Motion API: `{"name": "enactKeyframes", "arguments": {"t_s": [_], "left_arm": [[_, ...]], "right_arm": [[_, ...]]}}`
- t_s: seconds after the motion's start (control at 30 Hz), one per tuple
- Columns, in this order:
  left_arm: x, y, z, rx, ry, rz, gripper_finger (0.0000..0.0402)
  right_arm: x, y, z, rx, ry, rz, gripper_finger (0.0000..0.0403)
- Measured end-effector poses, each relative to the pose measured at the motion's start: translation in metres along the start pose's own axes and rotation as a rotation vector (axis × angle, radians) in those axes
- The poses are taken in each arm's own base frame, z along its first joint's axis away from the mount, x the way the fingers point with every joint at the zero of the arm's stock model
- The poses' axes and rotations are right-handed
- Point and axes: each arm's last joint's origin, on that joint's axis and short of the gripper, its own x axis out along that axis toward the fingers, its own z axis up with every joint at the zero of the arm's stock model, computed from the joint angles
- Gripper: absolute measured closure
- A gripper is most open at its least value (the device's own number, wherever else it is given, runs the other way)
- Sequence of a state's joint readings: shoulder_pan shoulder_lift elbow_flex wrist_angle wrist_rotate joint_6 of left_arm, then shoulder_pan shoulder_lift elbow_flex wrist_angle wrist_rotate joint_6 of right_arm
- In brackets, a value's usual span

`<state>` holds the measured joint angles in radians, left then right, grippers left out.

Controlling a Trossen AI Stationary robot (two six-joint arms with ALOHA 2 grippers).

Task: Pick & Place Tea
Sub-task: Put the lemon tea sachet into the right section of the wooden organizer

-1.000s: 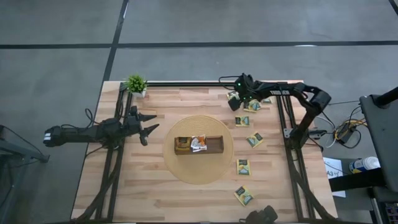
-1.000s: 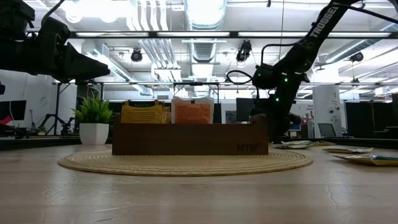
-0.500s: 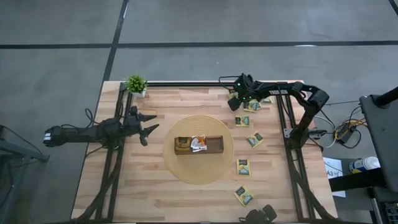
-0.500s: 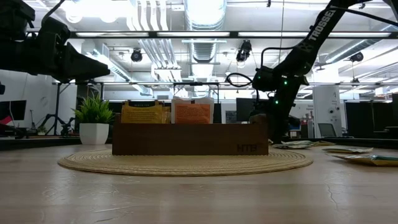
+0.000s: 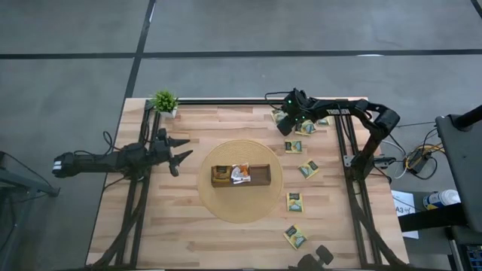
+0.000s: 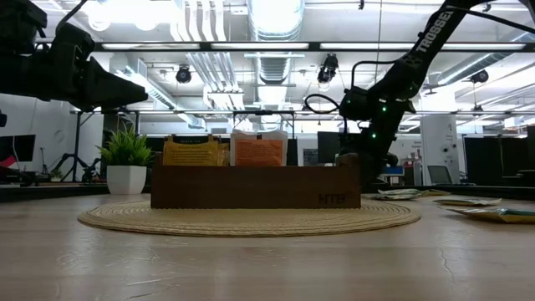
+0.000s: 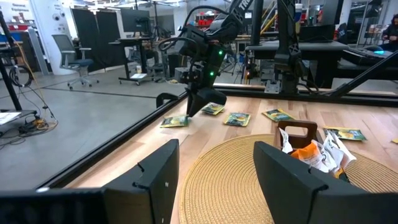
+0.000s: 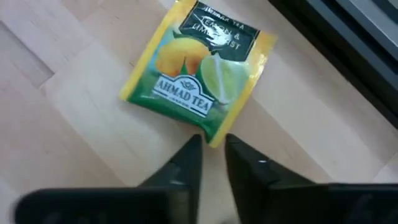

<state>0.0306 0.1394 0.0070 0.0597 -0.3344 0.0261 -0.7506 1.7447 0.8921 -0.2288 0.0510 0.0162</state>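
Now the right gripper (image 8: pixel 211 146), fingers nearly shut, pinches a far-right sachet (image 8: pixel 196 71) at its edge; next comes lifting it toward the tray (image 5: pixel 241 175). Left gripper (image 5: pixel 179 151) waits open, empty.

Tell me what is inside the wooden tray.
Tea sachets stand in the wooden tray: a yellow-orange sachet and a white-and-orange sachet. The tray's wall hides their lower halves and anything lying flat.
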Motion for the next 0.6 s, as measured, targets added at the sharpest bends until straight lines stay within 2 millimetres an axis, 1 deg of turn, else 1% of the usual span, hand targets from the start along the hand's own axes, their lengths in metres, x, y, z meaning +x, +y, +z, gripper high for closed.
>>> {"name": "enactKeyframes", "arguments": {"t_s": [0.07, 0.1, 0.27, 0.6], "left_arm": [[0.000, 0.000, 0.000, 0.000, 0.000, 0.000, 0.0199], [0.000, 0.000, 0.000, 0.000, 0.000, 0.000, 0.0199], [0.000, 0.000, 0.000, 0.000, 0.000, 0.000, 0.0199], [0.000, 0.000, 0.000, 0.000, 0.000, -0.001, 0.0199]], "right_arm": [[0.000, 0.000, 0.000, 0.000, 0.000, 0.000, 0.0379], [0.000, 0.000, 0.000, -0.001, 0.000, 0.000, 0.0386], [0.000, 0.002, -0.001, 0.000, 0.002, 0.003, 0.0394], [0.000, 0.012, -0.008, -0.029, 0.042, 0.017, 0.0394]]}}
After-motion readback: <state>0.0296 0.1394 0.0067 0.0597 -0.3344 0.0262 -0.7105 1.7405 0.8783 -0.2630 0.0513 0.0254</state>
